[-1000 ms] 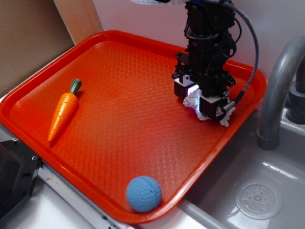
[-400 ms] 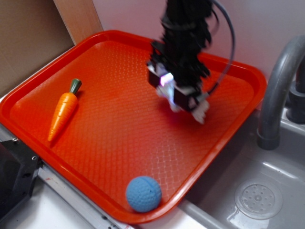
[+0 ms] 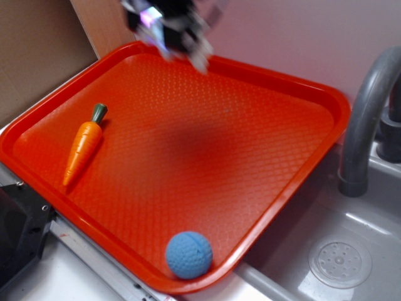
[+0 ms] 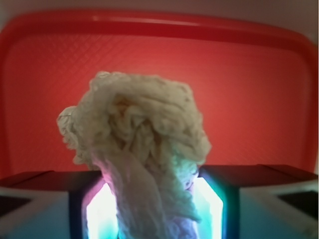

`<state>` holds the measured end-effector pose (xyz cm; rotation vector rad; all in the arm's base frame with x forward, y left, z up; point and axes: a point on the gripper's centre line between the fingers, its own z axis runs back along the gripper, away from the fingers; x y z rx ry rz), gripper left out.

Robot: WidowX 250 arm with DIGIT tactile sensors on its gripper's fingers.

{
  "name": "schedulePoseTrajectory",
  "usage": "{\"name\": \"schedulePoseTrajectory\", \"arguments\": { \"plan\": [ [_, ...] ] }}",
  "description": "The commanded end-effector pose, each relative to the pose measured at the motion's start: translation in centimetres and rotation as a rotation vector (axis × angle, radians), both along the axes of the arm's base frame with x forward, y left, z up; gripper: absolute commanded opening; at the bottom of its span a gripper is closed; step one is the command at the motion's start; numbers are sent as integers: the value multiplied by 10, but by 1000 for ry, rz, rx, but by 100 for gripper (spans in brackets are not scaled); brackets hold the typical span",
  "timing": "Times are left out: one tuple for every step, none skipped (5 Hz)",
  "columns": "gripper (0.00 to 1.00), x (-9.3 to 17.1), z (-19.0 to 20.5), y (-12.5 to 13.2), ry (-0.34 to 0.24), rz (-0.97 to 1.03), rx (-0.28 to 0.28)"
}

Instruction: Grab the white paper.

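Observation:
In the wrist view the crumpled off-white paper (image 4: pixel 137 149) is pinched between my two lit fingers (image 4: pixel 97 214), and its wad bulges out above them over the orange tray (image 4: pixel 249 74). In the exterior view my gripper (image 3: pixel 172 34) is high at the top of the frame, above the tray's far left rim, blurred by motion. A white scrap of the paper (image 3: pixel 200 61) hangs from it. The gripper is shut on the paper and holds it well above the tray (image 3: pixel 188 144).
A toy carrot (image 3: pixel 83 145) lies at the tray's left. A blue ball (image 3: pixel 188 254) sits at the tray's near edge. A grey tap (image 3: pixel 366 119) and a sink with a drain (image 3: pixel 341 263) stand to the right. A brown board (image 3: pixel 37 50) is behind left.
My gripper has risen and moved left and back, from the tray's right side to above its far left rim, carrying the paper with it off the tray.

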<state>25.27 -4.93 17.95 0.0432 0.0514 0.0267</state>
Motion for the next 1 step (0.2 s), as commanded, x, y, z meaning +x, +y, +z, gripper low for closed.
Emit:
{"name": "schedulePoseTrajectory", "arguments": {
  "plan": [
    [0, -36, 35, 32, -16, 3, -92]
  ]
}}
